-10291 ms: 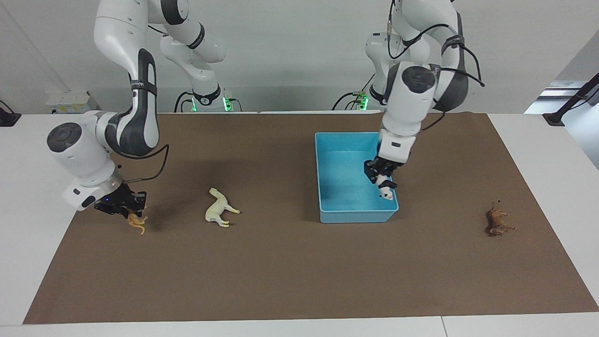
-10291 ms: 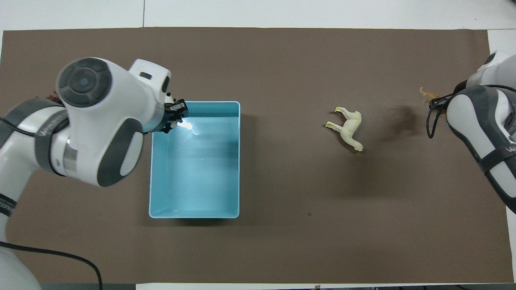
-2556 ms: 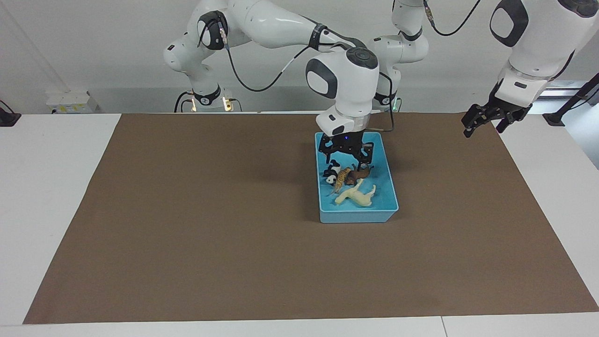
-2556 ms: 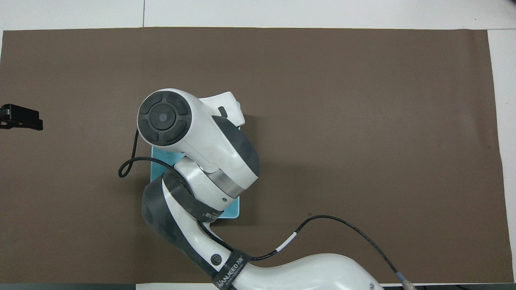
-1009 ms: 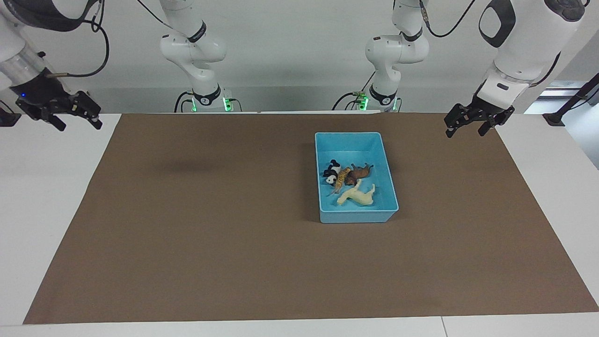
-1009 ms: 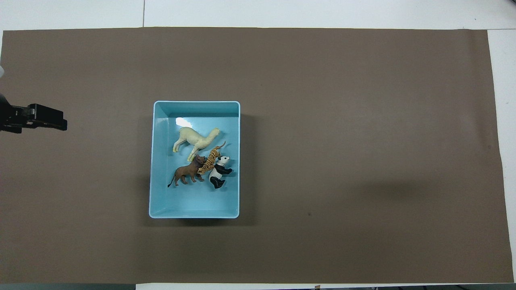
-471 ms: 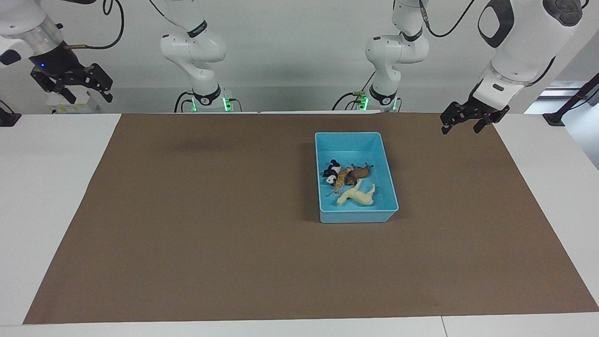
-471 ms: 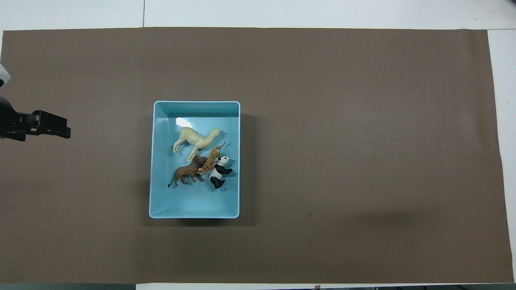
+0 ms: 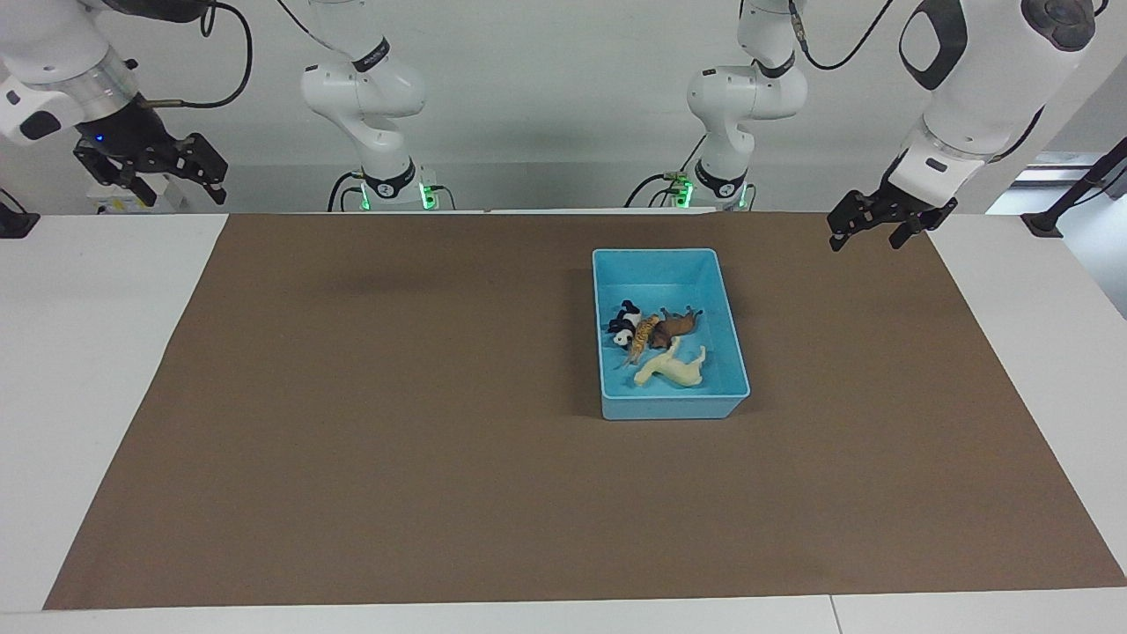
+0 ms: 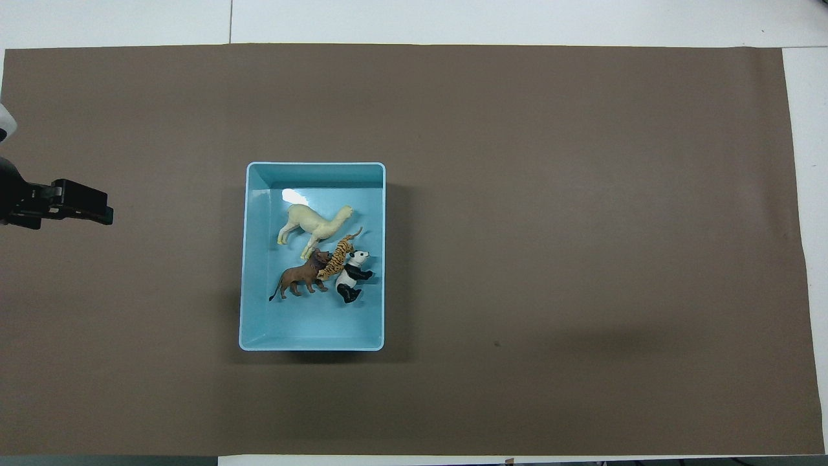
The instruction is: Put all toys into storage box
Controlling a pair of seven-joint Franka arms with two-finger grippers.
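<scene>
The light-blue storage box (image 9: pixel 673 408) (image 10: pixel 310 346) stands on the brown mat, toward the left arm's end. All the toys lie inside it: a cream-white alpaca (image 9: pixel 671 368) (image 10: pixel 315 223), an orange striped tiger (image 9: pixel 643 335) (image 10: pixel 335 257), a black-and-white panda (image 9: pixel 624 323) (image 10: pixel 351 277) and a dark brown animal (image 9: pixel 676 324) (image 10: pixel 299 278). The last three touch one another. My left gripper (image 9: pixel 867 238) (image 10: pixel 97 210) hangs open and empty over the mat's edge at the left arm's end. My right gripper (image 9: pixel 176 187) is raised, open and empty, over the white table at the right arm's end; the overhead view does not catch it.
A brown mat (image 9: pixel 396 423) covers most of the white table (image 9: pixel 88 370). Both arm bases stand along the robots' edge. A small white object lies by the wall under the right gripper.
The right gripper has risen and moved away from the mat. The left gripper has risen and moved away from the box. The toys and the box have not moved.
</scene>
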